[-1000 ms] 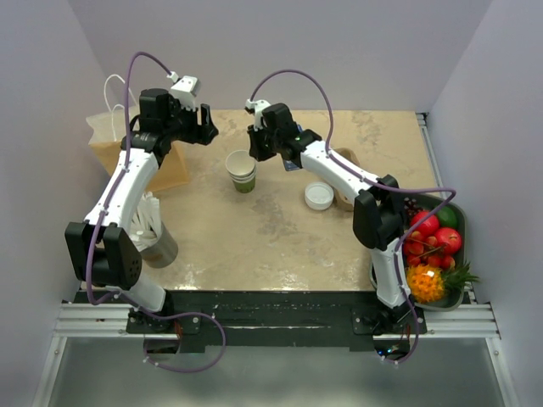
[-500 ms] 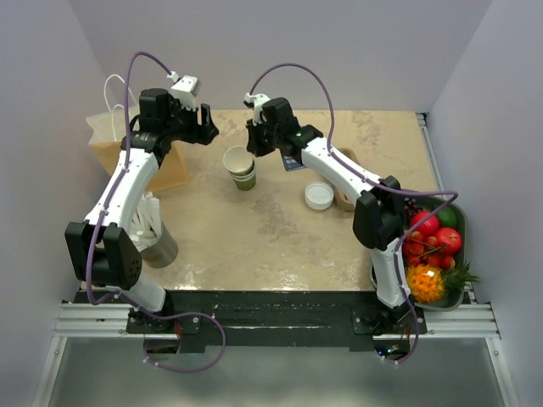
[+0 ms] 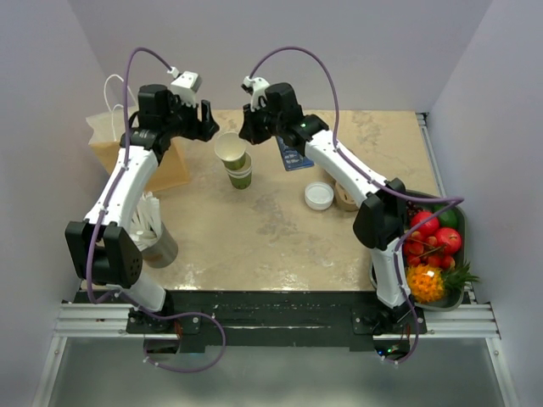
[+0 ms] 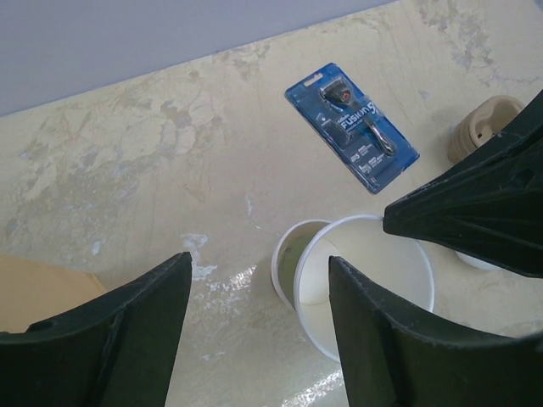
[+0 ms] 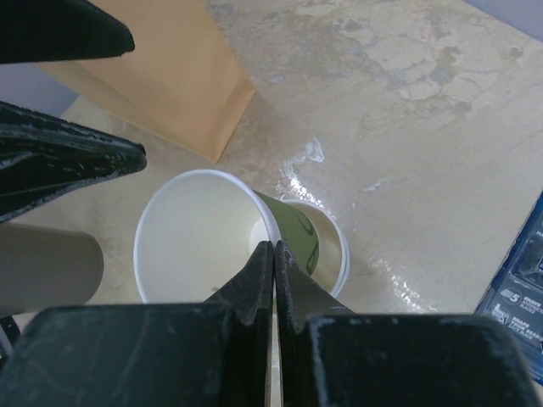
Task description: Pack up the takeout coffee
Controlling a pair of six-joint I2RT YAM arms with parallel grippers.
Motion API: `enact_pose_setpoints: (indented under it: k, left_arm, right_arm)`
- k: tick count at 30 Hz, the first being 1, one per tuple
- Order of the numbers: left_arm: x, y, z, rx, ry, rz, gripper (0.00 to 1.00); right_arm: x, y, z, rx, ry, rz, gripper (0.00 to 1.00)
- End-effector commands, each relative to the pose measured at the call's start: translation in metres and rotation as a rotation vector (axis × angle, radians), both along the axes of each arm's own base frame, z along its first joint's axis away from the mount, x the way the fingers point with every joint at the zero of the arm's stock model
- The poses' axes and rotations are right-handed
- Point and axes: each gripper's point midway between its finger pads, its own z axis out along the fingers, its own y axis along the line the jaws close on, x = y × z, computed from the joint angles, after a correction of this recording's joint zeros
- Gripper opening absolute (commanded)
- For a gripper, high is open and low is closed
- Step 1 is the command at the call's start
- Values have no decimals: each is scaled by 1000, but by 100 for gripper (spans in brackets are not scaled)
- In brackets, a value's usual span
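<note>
Beige counter: paper bag far left, green cup far centre, razor pack right of it, white lid nearer.

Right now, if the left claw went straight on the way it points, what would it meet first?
Probably the raised cup pinched by the right claw, just ahead of the left claw; depth is unclear, so perhaps the table instead.

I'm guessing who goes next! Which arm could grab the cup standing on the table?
Left, probably. The left claw is open and empty near the standing cup; the right claw is shut on the raised cup's rim.
</note>
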Motion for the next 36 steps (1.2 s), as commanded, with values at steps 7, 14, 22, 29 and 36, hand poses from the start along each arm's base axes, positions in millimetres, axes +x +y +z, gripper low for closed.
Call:
enact_pose_setpoints:
  k: [7,14,22,29,36]
  left_arm:
    - [17,-2,74,2,-198,-12,70]
    - [17,-3,89,18,-251,-36,70]
    - [11,-3,75,86,-299,-77,69]
    - [8,-14,55,86,-261,-109,69]
    - [3,-26,38,101,-229,-149,70]
  right_arm:
    - [-13,-16,96,125,-166,113,0]
    - [-37,-35,111,110,-145,175,0]
    - [-91,-76,60,-117,-115,421,0]
    - [-126,-91,8,-197,12,561,0]
    - [-132,-99,-19,-229,-90,605,0]
